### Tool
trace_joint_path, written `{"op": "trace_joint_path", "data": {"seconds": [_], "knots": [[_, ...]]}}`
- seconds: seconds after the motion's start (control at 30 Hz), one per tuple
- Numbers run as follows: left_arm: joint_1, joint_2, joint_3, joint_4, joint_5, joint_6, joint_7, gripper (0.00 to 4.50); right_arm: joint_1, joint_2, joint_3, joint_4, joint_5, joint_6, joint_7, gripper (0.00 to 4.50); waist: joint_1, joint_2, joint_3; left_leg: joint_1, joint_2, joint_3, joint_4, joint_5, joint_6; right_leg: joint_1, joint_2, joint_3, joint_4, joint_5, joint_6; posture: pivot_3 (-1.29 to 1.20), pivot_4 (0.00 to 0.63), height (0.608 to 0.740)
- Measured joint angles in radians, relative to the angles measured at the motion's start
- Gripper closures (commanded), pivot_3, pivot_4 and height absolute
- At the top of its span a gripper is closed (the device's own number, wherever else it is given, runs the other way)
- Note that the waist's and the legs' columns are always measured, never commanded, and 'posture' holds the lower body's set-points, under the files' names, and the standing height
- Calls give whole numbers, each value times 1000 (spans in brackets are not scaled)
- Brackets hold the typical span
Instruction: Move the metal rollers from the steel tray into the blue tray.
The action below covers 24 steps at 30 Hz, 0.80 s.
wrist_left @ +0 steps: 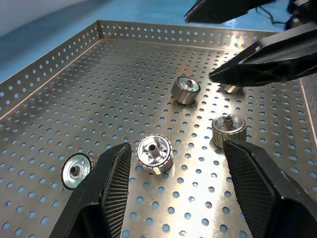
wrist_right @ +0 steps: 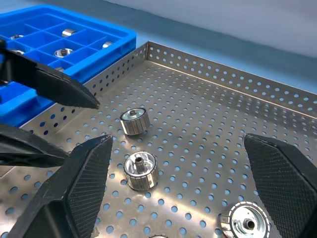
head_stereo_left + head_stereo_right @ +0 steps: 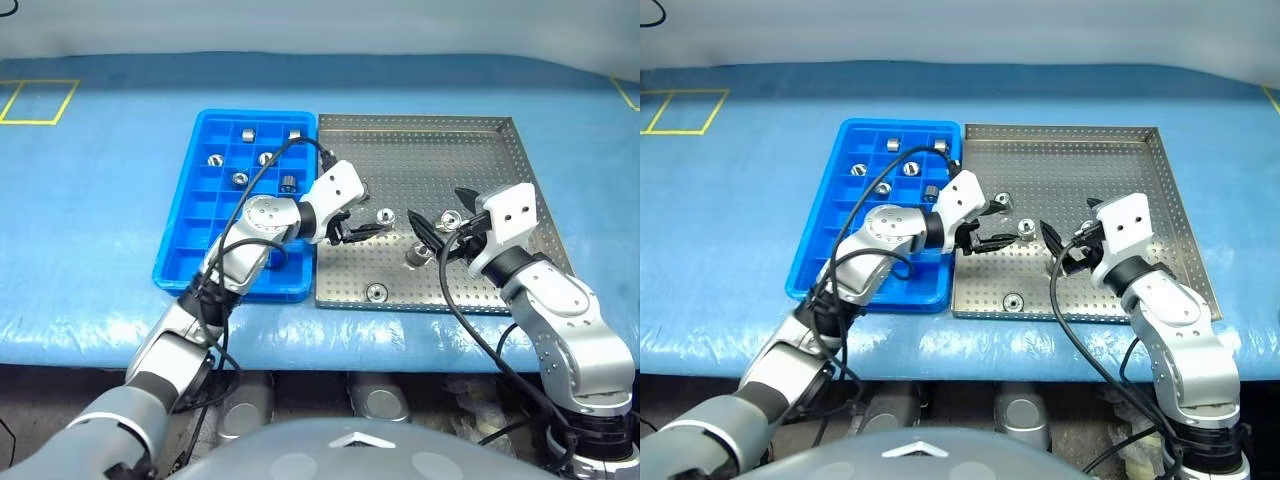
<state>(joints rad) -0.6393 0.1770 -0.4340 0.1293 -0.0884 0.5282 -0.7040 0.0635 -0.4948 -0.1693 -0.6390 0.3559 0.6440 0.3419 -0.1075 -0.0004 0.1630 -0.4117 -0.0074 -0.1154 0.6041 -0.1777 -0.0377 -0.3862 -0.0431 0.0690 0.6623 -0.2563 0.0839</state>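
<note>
You have both arms over the steel tray (image 3: 500, 160), which sits on the blue-covered desk (image 3: 100, 180) just right of the blue tray (image 3: 190, 240), rims side by side. Your left gripper (image 3: 362, 231) reaches across the blue tray's near right corner into the steel tray, jaws apart and empty; in its wrist view a roller (image 1: 155, 154) stands between the fingers (image 1: 113, 188), touching neither. Your right gripper (image 3: 440, 222) hangs over the middle of the steel tray with jaws wide, holding nothing.

On the steel tray you can make out five loose metal rollers (image 3: 385, 216): one past the left gripper's tips, one farther back beside that gripper, one near the front rim (image 3: 376, 292), one upright under the right gripper (image 3: 414, 257), and one largely hidden behind the right gripper's fingers. The left forearm and its cable cover several near-right compartments of the blue tray, so you cannot tell what lies there. In its far compartments about six rollers (image 3: 248, 133) show, one each
</note>
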Motion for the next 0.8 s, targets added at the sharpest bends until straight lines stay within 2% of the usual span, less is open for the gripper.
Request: {"op": "trace_joint_path", "data": {"seconds": [0.33, 0.8], "knots": [[-49, -99, -25, 193, 81, -25, 27, 1301, 35, 15, -18, -38, -1, 0, -20, 64, -28, 0, 0, -1, 0, 0, 1, -1, 1, 0, 0, 0, 0, 0, 0, -233, 150, 740], [-96, -173, -11, 373, 151, -50, 114, 1301, 39, 20, -19, -42, -1, -2, -21, 64, -42, 0, 0, -1, -1, 0, 3, -1, 2, 1, 0, 1, -1, 1, 2, -237, 150, 740]]}}
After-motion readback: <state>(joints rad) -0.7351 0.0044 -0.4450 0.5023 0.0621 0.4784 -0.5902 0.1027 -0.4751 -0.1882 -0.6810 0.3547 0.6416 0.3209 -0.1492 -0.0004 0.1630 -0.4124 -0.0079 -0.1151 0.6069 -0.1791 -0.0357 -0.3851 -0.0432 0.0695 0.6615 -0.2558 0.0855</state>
